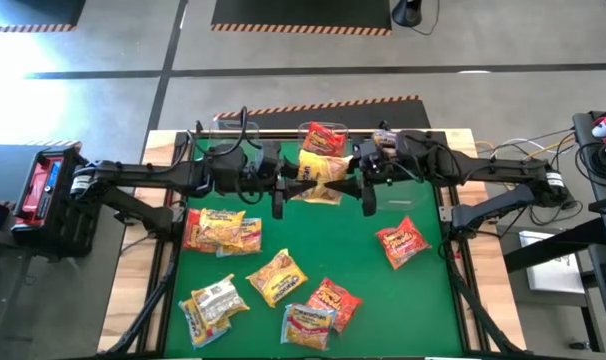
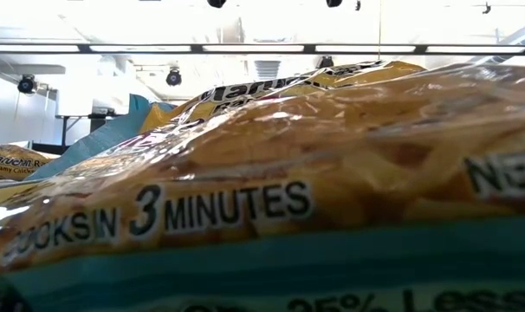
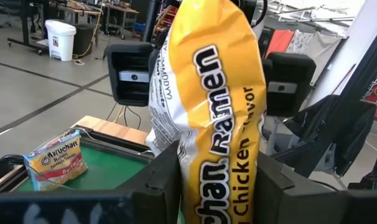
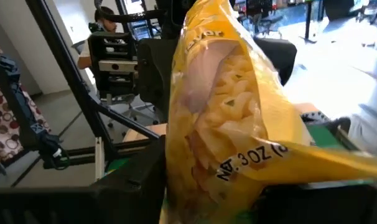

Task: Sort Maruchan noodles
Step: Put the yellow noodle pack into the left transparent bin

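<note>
The green counter (image 1: 403, 300) is still carrying most of the work. Nine or so Maruchan noodles are lying loose on it: a cluster of yellow and red packets (image 1: 223, 232) toward the left side, a yellow one (image 1: 276, 276) in the middle, four more (image 1: 313, 310) near the front edge, and a lone red packet (image 1: 401, 243) on the right.

At the back edge a red packet (image 1: 323, 138) is sitting apart from the rest, possibly in a clear bin, though I cannot tell. So sorting looks only just begun.

Both arms are meeting over the back middle of the counter, sharing one yellow chicken-flavour packet (image 3: 216, 118). The left pincer (image 3: 216, 177) is gripping it at its lower end. The right pincer (image 4: 207, 177) is bracketing the same packet (image 4: 229, 124), but whether it is pinching or letting go I cannot tell. This looks like a handover.
</note>
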You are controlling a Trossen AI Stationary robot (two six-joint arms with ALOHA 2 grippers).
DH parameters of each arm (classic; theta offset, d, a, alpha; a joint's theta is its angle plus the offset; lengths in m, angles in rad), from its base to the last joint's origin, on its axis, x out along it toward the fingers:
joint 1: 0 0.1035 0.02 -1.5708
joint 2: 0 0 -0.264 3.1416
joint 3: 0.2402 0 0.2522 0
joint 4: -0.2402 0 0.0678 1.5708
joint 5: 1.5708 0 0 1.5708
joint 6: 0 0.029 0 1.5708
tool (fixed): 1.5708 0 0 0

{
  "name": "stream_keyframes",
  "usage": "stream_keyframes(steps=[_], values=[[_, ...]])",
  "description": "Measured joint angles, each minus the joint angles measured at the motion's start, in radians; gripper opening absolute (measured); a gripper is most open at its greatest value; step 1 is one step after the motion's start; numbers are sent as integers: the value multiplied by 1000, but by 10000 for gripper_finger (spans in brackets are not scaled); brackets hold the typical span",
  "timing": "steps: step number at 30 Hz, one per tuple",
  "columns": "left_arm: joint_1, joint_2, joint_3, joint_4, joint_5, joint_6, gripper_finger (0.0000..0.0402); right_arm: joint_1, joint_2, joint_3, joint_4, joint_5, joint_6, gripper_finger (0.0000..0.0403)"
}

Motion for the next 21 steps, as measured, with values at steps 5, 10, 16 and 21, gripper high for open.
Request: stream_keyframes(steps=[5,10,16,21], values=[[1,0,0,0,-2,0,115,0,-5,76,-187,-1,43,221],[13,-1,0,-1,-2,0,106,0,-5,208,-531,5,48,261],[84,-34,0,-117,-1,20,111,2,-6,312,-777,8,75,275],[212,-77,0,-288,-2,29,109,2,-15,315,-795,8,76,267]])
